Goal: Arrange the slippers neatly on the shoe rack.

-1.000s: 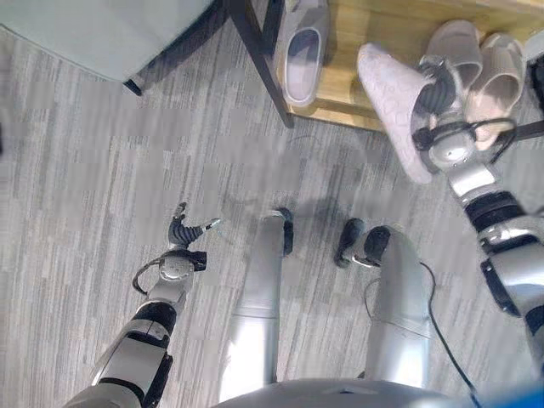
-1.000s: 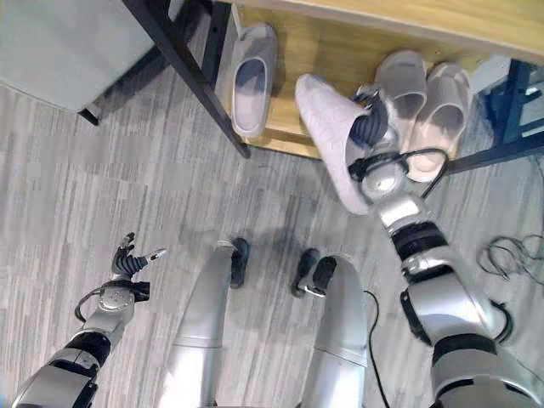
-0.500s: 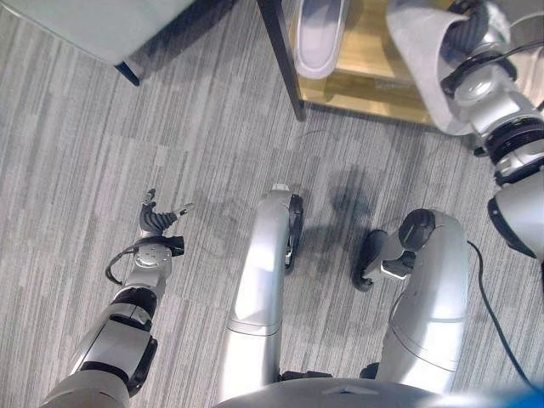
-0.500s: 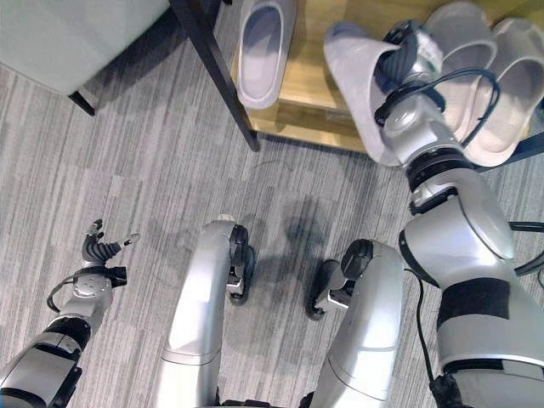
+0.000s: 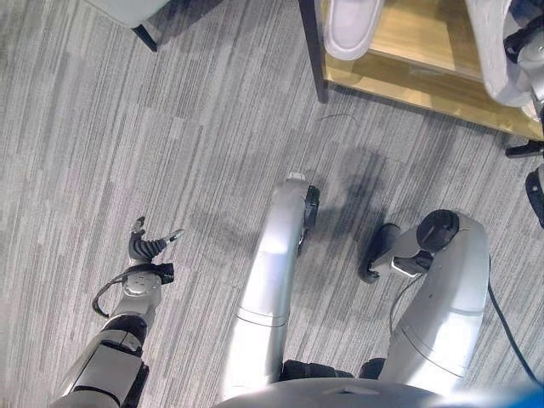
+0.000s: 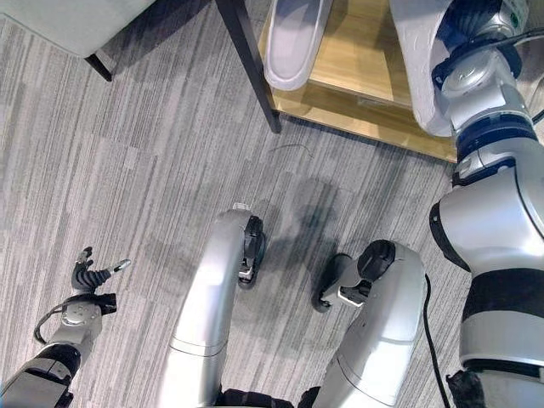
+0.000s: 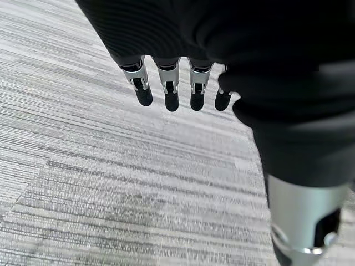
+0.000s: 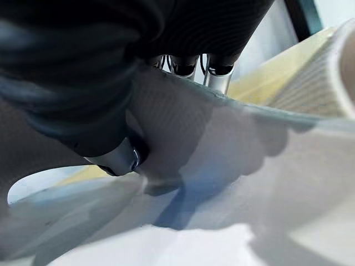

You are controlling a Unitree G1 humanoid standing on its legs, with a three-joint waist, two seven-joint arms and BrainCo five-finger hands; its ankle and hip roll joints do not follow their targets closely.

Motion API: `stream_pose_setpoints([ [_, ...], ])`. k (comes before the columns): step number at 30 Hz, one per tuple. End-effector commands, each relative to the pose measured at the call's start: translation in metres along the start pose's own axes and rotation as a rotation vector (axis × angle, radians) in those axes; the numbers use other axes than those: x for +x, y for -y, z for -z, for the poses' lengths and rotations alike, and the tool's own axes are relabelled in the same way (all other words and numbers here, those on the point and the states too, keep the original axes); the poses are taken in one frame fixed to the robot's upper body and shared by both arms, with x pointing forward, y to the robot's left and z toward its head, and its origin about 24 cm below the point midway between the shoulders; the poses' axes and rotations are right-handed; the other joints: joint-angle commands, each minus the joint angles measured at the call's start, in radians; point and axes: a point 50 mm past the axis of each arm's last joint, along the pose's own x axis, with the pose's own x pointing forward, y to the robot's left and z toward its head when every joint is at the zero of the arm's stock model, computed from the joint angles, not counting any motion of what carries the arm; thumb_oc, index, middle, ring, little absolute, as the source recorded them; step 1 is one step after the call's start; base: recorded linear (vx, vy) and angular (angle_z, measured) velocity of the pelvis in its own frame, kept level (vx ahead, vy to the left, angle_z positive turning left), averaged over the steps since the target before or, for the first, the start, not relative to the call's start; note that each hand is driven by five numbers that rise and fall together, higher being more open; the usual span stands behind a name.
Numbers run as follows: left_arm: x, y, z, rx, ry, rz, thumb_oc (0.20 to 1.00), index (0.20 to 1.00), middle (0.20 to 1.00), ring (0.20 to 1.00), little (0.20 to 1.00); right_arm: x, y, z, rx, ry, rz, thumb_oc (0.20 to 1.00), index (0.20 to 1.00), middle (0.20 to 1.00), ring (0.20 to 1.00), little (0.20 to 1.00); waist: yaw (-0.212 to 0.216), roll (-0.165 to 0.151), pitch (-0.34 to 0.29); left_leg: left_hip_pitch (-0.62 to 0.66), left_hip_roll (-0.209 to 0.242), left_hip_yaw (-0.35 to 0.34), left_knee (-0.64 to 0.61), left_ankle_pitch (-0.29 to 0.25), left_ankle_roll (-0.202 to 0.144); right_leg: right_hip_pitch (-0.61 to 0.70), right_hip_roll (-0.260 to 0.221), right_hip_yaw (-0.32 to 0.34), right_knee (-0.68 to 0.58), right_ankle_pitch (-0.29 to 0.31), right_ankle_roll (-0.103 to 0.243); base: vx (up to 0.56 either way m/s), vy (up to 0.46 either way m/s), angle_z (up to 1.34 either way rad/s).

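The slipper (image 6: 422,59), a pale one with a textured sole, is up in the right robot hand (image 6: 472,21), which is clamped on it: in the right wrist view the thumb (image 8: 119,155) presses on one face of the slipper while the fingers (image 8: 219,77) curl over its edge to the other side. It hangs tilted, sole turned outward, just over the wooden shelf (image 6: 361,76) of the shoe rack, and I cannot tell whether its lower end touches the wood. A second slipper (image 6: 293,38) lies on the same shelf, heel toward the front edge, close beside the rack's black leg (image 6: 248,64) and apart from the held one. The rack stands on a grey striped carpet floor (image 5: 170,153). The left robot hand (image 5: 146,248) hangs low over that carpet, well away from the rack, holding nothing; its fingers (image 7: 169,97) are loosely bent in a row with the thumb out to one side. At the far corner of the floor the foot of some pale piece of furniture (image 6: 98,64) rests on the carpet.
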Motion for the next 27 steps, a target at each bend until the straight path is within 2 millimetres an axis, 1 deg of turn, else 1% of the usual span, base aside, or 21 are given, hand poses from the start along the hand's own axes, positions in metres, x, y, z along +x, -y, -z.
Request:
stream_pose_setpoints([
  [1, 0.008, -0.016, -0.014, 0.026, 0.061, -0.046, 1.0, 1.0, 1.0, 1.0, 1.0, 0.013, 0.033, -0.03, 0.022, 0.095, 0.117, 0.467, 0.467, 0.467, 0.467, 0.467, 0.018, -0.03, -0.002, 0.053, 0.007, -0.147, -0.09, -0.009, -0.041, 0.064, -0.018, 0.155, -0.067, 0.049, 0.075, 0.05, -0.019, 0.01],
  [2, 0.008, -0.01, -0.015, 0.012, 0.063, -0.039, 1.0, 1.0, 1.0, 1.0, 1.0, 0.013, 0.033, -0.032, 0.045, 0.094, 0.128, 1.0, 1.0, 1.0, 1.0, 1.0, 0.029, -0.036, 0.005, 0.053, 0.002, -0.155, -0.101, 0.005, -0.046, 0.064, -0.026, 0.148, -0.08, 0.053, 0.083, 0.07, -0.044, 0.02],
  [3, 0.003, 0.0, -0.007, 0.04, 0.042, 0.001, 1.0, 1.0, 1.0, 1.0, 1.0, 0.013, 0.032, -0.034, 0.02, 0.1, 0.109, 1.0, 1.0, 1.0, 1.0, 1.0, 0.028, -0.045, 0.005, 0.053, -0.001, -0.156, -0.1, 0.001, -0.047, 0.064, -0.028, 0.153, -0.08, 0.055, 0.083, 0.07, -0.034, 0.08],
  [4, -0.003, 0.009, 0.002, 0.066, 0.02, 0.041, 1.0, 1.0, 1.0, 1.0, 1.0, 0.014, 0.032, -0.037, 0.033, 0.097, 0.105, 1.0, 1.0, 1.0, 1.0, 1.0, 0.03, -0.05, 0.005, 0.053, -0.001, -0.155, -0.102, 0.002, -0.049, 0.064, -0.033, 0.154, -0.083, 0.06, 0.085, 0.02, 0.014, 0.15],
  [6, -0.012, 0.018, 0.017, 0.085, -0.024, 0.084, 1.0, 1.0, 1.0, 1.0, 1.0, 0.013, 0.032, -0.03, 0.054, 0.068, 0.097, 1.0, 1.0, 1.0, 1.0, 1.0, 0.03, -0.05, 0.006, 0.053, -0.004, -0.153, -0.104, 0.002, -0.048, 0.064, -0.033, 0.158, -0.08, 0.064, 0.083, 0.01, 0.026, 0.11],
  [7, -0.012, 0.018, 0.017, 0.085, -0.024, 0.084, 1.0, 1.0, 1.0, 1.0, 1.0, 0.013, 0.032, -0.03, 0.054, 0.068, 0.097, 1.0, 1.0, 1.0, 1.0, 1.0, 0.03, -0.05, 0.006, 0.053, -0.004, -0.153, -0.104, 0.002, -0.048, 0.064, -0.033, 0.159, -0.08, 0.064, 0.083, 0.01, 0.03, 0.0],
  [8, -0.02, 0.028, 0.028, 0.086, -0.068, 0.135, 1.0, 1.0, 1.0, 1.0, 1.0, 0.012, 0.029, -0.026, 0.045, 0.054, 0.085, 1.0, 1.0, 1.0, 1.0, 1.0, 0.029, -0.051, 0.006, 0.053, -0.006, -0.15, -0.11, 0.004, -0.048, 0.064, -0.033, 0.158, -0.081, 0.065, 0.078, -0.01, 0.041, -0.01],
  [10, -0.022, 0.028, 0.033, 0.085, -0.09, 0.141, 1.0, 1.0, 1.0, 1.0, 1.0, 0.012, 0.027, -0.028, 0.07, 0.055, 0.083, 1.0, 1.0, 1.0, 1.0, 1.0, 0.024, -0.051, 0.007, 0.053, -0.005, -0.148, -0.113, 0.009, -0.047, 0.064, -0.033, 0.159, -0.082, 0.065, 0.073, -0.02, 0.052, 0.0],
  [13, -0.023, 0.028, 0.036, 0.085, -0.112, 0.138, 1.0, 1.0, 1.0, 1.0, 1.0, 0.011, 0.026, -0.025, 0.078, 0.039, 0.087, 1.0, 1.0, 1.0, 1.0, 1.0, 0.019, -0.054, 0.007, 0.053, -0.005, -0.147, -0.106, 0.004, -0.047, 0.064, -0.03, 0.168, -0.071, 0.063, 0.068, 0.0, 0.025, 0.0],
  [14, -0.026, 0.029, 0.041, 0.088, -0.126, 0.145, 1.0, 1.0, 1.0, 1.0, 1.0, 0.011, 0.026, -0.024, 0.085, 0.034, 0.091, 1.0, 1.0, 1.0, 1.0, 1.0, 0.014, -0.056, 0.007, 0.053, -0.002, -0.146, -0.099, -0.002, -0.048, 0.064, -0.027, 0.177, -0.056, 0.059, 0.064, 0.0, 0.033, 0.0],
  [16, -0.027, 0.027, 0.044, 0.09, -0.138, 0.141, 1.0, 1.0, 1.0, 1.0, 1.0, 0.011, 0.027, -0.024, 0.1, 0.03, 0.097, 1.0, 1.0, 1.0, 1.0, 1.0, 0.012, -0.058, 0.007, 0.053, 0.0, -0.146, -0.095, -0.001, -0.049, 0.064, -0.028, 0.175, -0.053, 0.056, 0.061, 0.0, 0.0, 0.0],
  [19, -0.027, 0.024, 0.046, 0.081, -0.15, 0.128, 1.0, 1.0, 1.0, 1.0, 1.0, 0.007, 0.016, -0.02, 0.162, 0.023, 0.077, 1.0, 1.0, 1.0, 1.0, 1.0, 0.003, -0.062, 0.007, 0.053, 0.007, -0.149, -0.076, -0.008, -0.049, 0.064, -0.024, 0.182, -0.032, 0.049, 0.054, -0.03, 0.023, -0.02],
  [21, -0.027, 0.022, 0.046, 0.058, -0.162, 0.108, 1.0, 1.0, 1.0, 1.0, 1.0, 0.002, 0.003, -0.019, 0.171, 0.031, 0.041, 1.0, 1.0, 1.0, 1.0, 1.0, -0.007, -0.066, 0.007, 0.053, 0.009, -0.152, -0.058, -0.017, -0.05, 0.064, -0.016, 0.192, -0.01, 0.044, 0.055, -0.04, 0.031, -0.07],
  [23, -0.021, 0.018, 0.04, 0.039, -0.156, 0.088, 1.0, 1.0, 1.0, 1.0, 1.0, -0.003, -0.01, -0.018, 0.181, 0.031, 0.009, 1.0, 1.0, 1.0, 1.0, 1.0, -0.016, -0.074, 0.007, 0.053, 0.013, -0.158, -0.05, -0.019, -0.054, 0.064, -0.014, 0.195, 0.004, 0.034, 0.054, -0.04, -0.033, -0.13],
  [24, -0.02, 0.018, 0.04, 0.026, -0.16, 0.071, 1.0, 1.0, 1.0, 1.0, 1.0, -0.009, -0.025, -0.019, 0.216, 0.035, -0.02, 1.0, 1.0, 1.0, 1.0, 1.0, -0.025, -0.081, 0.007, 0.053, 0.018, -0.161, -0.043, -0.024, -0.055, 0.064, -0.011, 0.196, 0.017, 0.022, 0.046, -0.06, -0.032, -0.07],
  [25, -0.019, 0.017, 0.038, 0.019, -0.16, 0.064, 1.0, 1.0, 1.0, 1.0, 1.0, -0.013, -0.032, -0.021, 0.234, 0.039, -0.037, 1.0, 1.0, 1.0, 1.0, 1.0, -0.03, -0.083, 0.007, 0.053, 0.021, -0.166, -0.037, -0.025, -0.054, 0.064, -0.01, 0.194, 0.02, 0.017, 0.043, -0.04, -0.018, 0.0],
  [26, -0.019, 0.016, 0.038, 0.02, -0.16, 0.063, 1.0, 1.0, 1.0, 1.0, 1.0, -0.013, -0.032, -0.021, 0.234, 0.039, -0.037, 1.0, 1.0, 1.0, 1.0, 1.0, -0.029, -0.083, 0.007, 0.053, 0.021, -0.166, -0.037, -0.025, -0.054, 0.064, -0.01, 0.194, 0.02, 0.017, 0.043, -0.04, 0.007, 0.0],
  [27, -0.02, 0.019, 0.038, 0.015, -0.163, 0.067, 1.0, 1.0, 1.0, 1.0, 1.0, -0.019, -0.045, -0.024, 0.256, 0.043, -0.066, 1.0, 1.0, 1.0, 1.0, 1.0, -0.034, -0.086, 0.007, 0.053, 0.021, -0.171, -0.024, -0.03, -0.054, 0.064, -0.004, 0.194, 0.034, 0.016, 0.044, -0.03, 0.0, -0.03],
])
